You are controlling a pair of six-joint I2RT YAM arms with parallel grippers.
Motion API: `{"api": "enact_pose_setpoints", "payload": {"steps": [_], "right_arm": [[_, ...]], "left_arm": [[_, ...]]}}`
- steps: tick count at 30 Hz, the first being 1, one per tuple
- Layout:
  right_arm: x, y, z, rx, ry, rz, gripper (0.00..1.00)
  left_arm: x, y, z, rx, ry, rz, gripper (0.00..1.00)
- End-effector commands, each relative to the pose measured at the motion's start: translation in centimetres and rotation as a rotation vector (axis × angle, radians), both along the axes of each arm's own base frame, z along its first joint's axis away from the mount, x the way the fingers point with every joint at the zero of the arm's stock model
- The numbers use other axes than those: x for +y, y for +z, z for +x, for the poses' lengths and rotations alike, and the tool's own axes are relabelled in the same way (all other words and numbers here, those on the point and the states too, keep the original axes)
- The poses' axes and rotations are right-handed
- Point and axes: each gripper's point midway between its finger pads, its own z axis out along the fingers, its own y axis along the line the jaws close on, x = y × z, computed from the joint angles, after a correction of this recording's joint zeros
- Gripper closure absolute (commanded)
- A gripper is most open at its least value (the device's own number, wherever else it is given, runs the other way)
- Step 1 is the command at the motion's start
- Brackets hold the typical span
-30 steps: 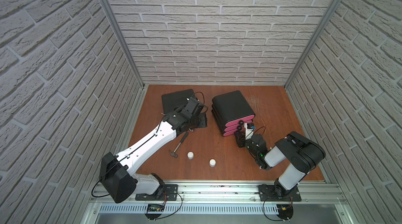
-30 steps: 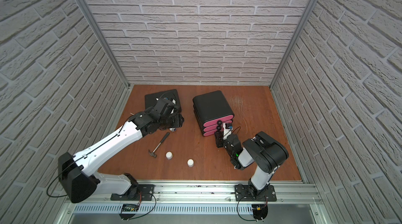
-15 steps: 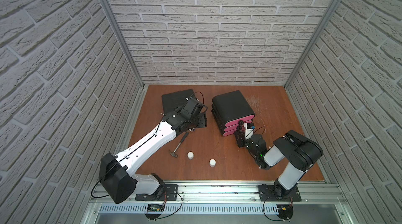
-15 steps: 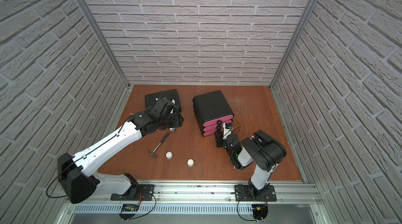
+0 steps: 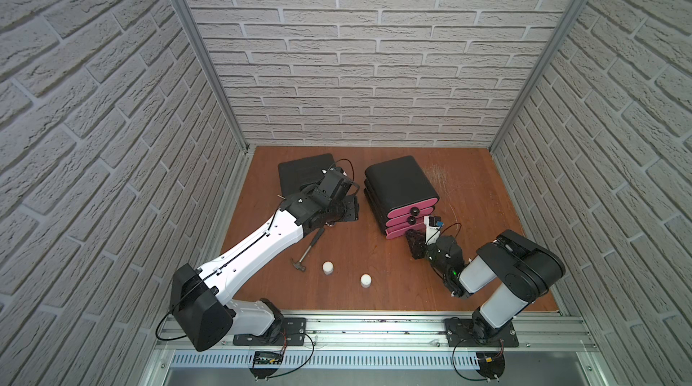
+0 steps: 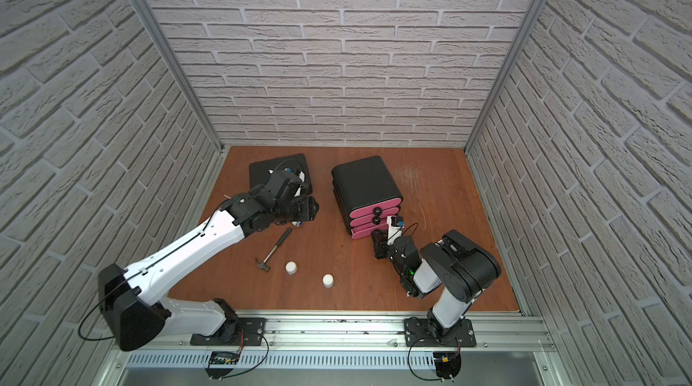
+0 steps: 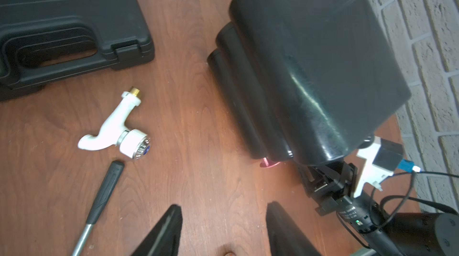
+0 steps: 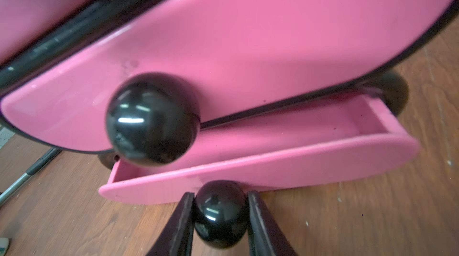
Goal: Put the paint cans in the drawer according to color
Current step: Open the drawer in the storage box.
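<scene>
Grip on the bottom knob (image 8: 219, 213) explains the right arm (image 5: 520, 264): its jaws pinch that black ball from both sides, low over the tabletop (image 5: 486, 197), because the lowest drawer (image 8: 273, 165) has to come out before any can goes in. That drawer stands only a little way out, and the strip of pink floor that shows is bare. The two drawers above look closed, the middle knob (image 8: 151, 118) free.

Reading the tabletop as a clock with 12 at the back wall, the drawer chest (image 5: 397, 182) stands just off centre toward 1 o'clock, its fronts facing 5 o'clock. The right arm reaches in from its base at 5 o'clock, folded tightly, wrist level with the knob.

Two white paint cans (image 5: 328, 267) (image 5: 366, 280) stand upright near 7 and 6 o'clock, apart from each other and well clear of the chest. No orange or green can shows.

The left arm (image 5: 258, 249) stretches long from 7 o'clock toward the tool case (image 5: 303, 172) at 11 o'clock. Its jaws are spread with nothing between them, hanging above bare wood near a white tap fitting (image 7: 111, 123) and the hammer (image 5: 309, 253), probably waiting for the drawer.
</scene>
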Motion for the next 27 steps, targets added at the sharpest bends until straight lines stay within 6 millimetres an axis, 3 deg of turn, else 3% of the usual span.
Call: {"api": "enact_pose_setpoints", "payload": {"steps": [1,7,10,16,24,27], "right_arm": [[-0.4,-0.3,-1.1,0.024,-0.001,-0.002,0.79],[-1.0,-0.3,-1.9,0.062,-0.009,-0.031,0.79],[-1.5,-0.2,-2.4,0.082,-0.016,-0.059,0.79],[-2.8,-0.4,-3.5,0.114,-0.044,-0.102,0.79],[-3.0,-0.7,-3.7,0.143,-0.065,-0.092,0.77],[-3.4,-0.8,-3.8,0.149,-0.091,-0.086,0.72]], "left_arm": [[-2.7,1.0,0.2,-0.039,-0.1,0.021,0.4],[-5.9,0.3,-0.1,-0.036,-0.165,0.022,0.4],[-6.4,0.0,-0.1,-0.034,-0.169,0.021,0.4],[-6.4,0.0,-0.1,-0.042,-0.167,0.018,0.39],[-6.2,0.1,-0.2,-0.046,-0.166,0.018,0.39],[-5.9,0.2,-0.3,-0.051,-0.16,0.02,0.39]]}}
